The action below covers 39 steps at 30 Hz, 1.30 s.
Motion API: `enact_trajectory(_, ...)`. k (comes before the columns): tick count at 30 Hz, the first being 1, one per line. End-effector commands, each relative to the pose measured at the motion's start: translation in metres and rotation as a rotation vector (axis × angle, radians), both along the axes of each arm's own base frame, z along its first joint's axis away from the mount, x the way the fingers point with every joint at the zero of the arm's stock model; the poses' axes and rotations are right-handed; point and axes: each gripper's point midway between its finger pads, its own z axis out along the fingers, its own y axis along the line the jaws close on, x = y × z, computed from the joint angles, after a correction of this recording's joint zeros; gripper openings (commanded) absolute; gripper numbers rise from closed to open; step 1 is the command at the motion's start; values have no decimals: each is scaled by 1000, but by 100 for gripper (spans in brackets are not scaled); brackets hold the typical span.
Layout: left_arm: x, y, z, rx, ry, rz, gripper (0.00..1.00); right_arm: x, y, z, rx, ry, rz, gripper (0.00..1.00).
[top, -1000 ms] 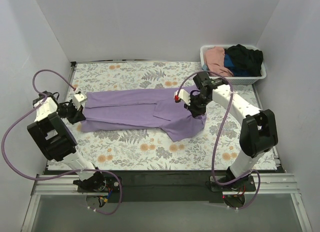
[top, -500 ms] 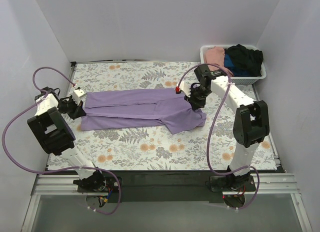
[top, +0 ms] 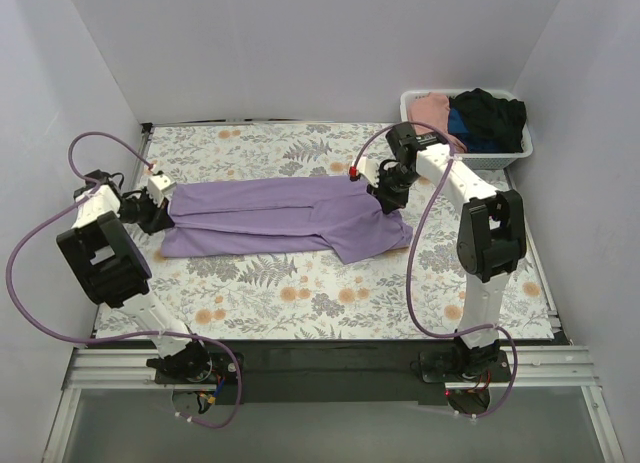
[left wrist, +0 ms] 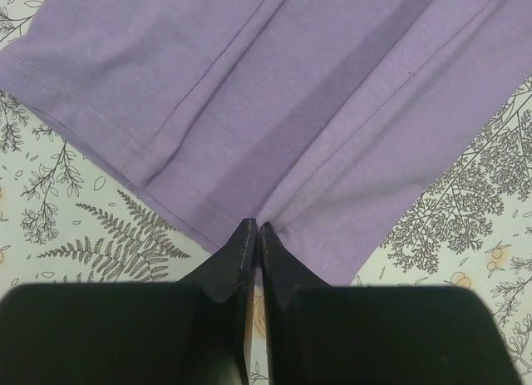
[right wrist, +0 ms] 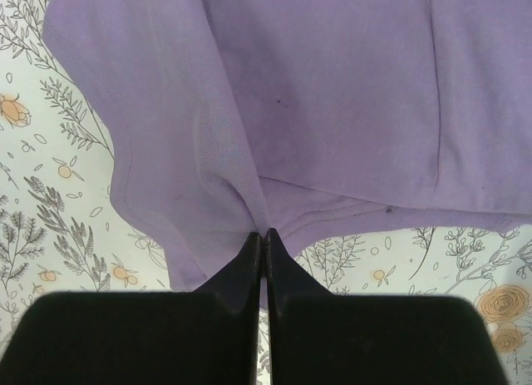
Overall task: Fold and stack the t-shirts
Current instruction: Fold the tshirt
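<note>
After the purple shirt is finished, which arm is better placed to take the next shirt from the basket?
Right, probably. The basket stands at the far right corner, behind the right end effector; the left end effector is at the shirt's opposite end. Both pinch the purple shirt, so it must release first.

Near tablecloth [top: 300, 295] free; shirt [top: 262, 219] mid-table; basket [top: 490, 159] far right.

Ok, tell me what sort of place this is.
Likely a robot test booth, not a home: plain white walls box in a floral-covered table, with left arm and right arm bolted to a rail, and a lavender shirt spread out.
</note>
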Motion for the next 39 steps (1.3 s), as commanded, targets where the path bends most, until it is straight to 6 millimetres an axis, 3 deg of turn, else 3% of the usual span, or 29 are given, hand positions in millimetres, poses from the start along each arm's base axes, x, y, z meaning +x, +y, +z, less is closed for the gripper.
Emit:
enact_trajectory(1, 15, 4, 6, 6, -49, 0, 0, 8, -4, 9, 0, -31, 51, 1)
enact_trajectory(39, 30, 9, -23, 9, -6, 42, 0, 37, -8, -25, -48, 1, 27, 1)
